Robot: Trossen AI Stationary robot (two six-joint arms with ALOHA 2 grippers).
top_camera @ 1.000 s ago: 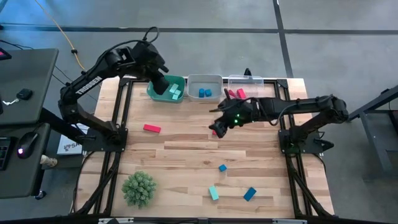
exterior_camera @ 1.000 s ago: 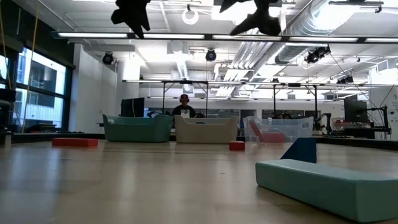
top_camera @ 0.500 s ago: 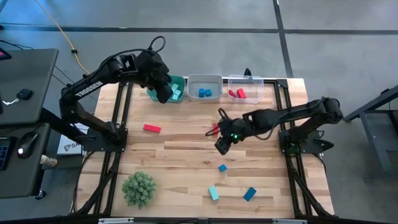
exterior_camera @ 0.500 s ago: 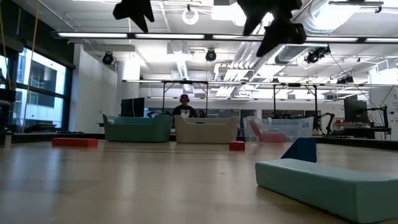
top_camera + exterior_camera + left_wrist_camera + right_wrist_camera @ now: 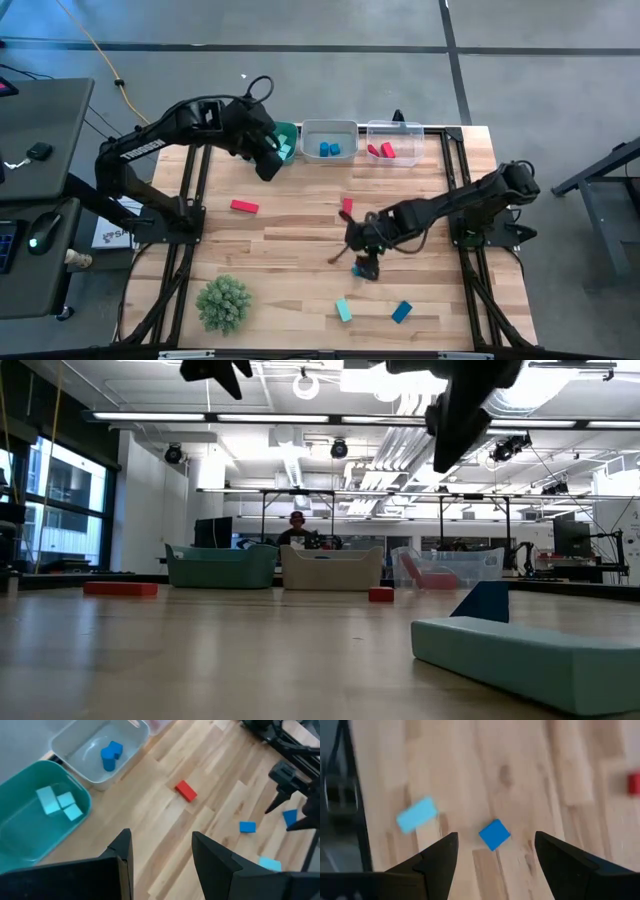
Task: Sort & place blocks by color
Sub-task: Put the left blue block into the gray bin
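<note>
Since a second ago my right arm has swung from beside the bins down over the pale wooden worktop (image 5: 300, 235). My right claw (image 5: 492, 854), spread wide, hovers above the small blue cube (image 5: 494, 834); I should centre, descend straight, then pinch. My left claw (image 5: 161, 851), spread, waits by the teal bin (image 5: 30, 827).

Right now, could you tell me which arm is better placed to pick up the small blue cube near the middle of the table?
The right. Its open gripper hangs directly over the small blue cube, while the left gripper, also open, sits far off beside the teal bin.
</note>
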